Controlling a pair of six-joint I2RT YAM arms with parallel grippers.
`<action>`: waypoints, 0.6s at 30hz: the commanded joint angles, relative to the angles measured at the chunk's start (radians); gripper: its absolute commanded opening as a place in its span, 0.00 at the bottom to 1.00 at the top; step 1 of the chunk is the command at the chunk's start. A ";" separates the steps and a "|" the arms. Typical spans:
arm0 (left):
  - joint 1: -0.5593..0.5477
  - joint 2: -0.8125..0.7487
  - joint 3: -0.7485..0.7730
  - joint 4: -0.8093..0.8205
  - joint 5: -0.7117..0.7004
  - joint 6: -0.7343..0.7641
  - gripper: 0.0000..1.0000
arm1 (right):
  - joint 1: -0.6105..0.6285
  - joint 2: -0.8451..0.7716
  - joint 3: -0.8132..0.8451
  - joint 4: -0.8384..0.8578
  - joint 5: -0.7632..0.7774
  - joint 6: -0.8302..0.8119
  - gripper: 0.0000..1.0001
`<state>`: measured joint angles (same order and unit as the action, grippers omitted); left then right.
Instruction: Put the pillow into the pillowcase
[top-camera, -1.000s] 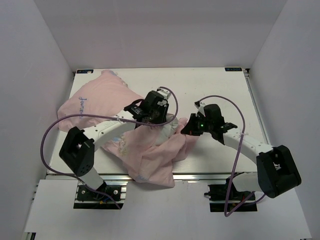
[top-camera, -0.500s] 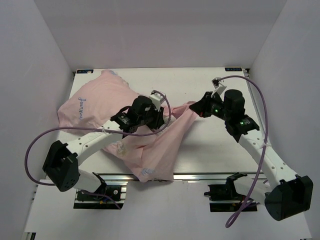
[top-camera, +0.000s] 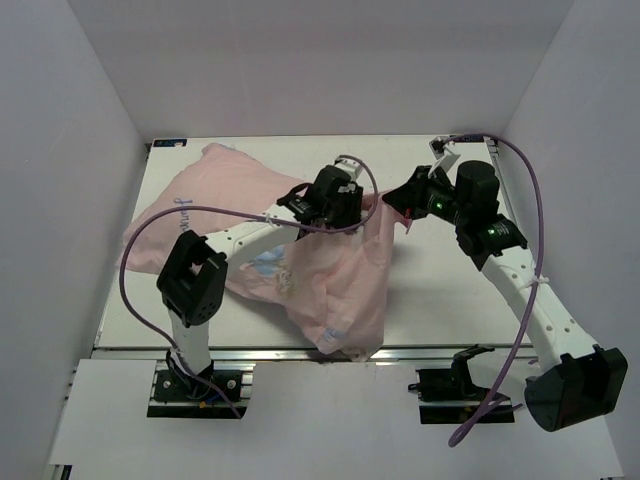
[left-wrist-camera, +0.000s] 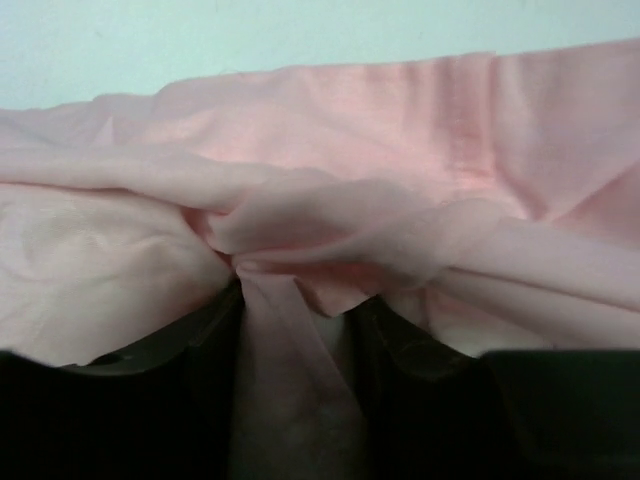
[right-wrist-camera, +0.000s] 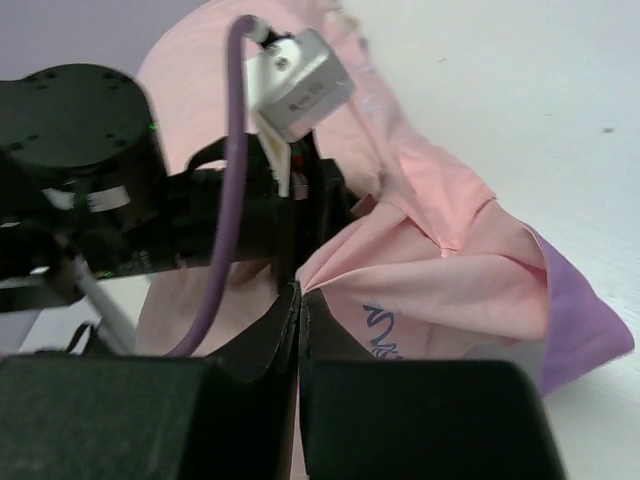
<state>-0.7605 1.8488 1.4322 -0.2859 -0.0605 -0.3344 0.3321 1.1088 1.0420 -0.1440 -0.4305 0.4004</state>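
left jaws half open, right jaws clamp the pillowcase (top-camera: 340, 290); pink side out

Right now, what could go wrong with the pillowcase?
1. Right gripper: jaws shut on just a thin fold of the pillowcase; a pull could slip it free.
2. Left gripper: cloth bunched between the jaws, hold unclear; it may drop.
3. The cloth hangs over the table's near edge and could slide off.
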 joint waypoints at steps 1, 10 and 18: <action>0.003 0.044 0.124 -0.096 -0.079 -0.035 0.55 | -0.018 0.008 0.093 0.077 0.123 -0.012 0.00; 0.004 -0.331 0.056 -0.136 -0.217 -0.015 0.98 | -0.094 0.190 0.111 0.089 0.262 -0.018 0.00; 0.003 -0.528 -0.118 -0.179 -0.311 -0.029 0.98 | -0.116 0.255 0.188 0.115 0.023 -0.058 0.00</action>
<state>-0.7605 1.3090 1.3666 -0.4088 -0.3012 -0.3561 0.2176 1.3777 1.1522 -0.1230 -0.2985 0.3752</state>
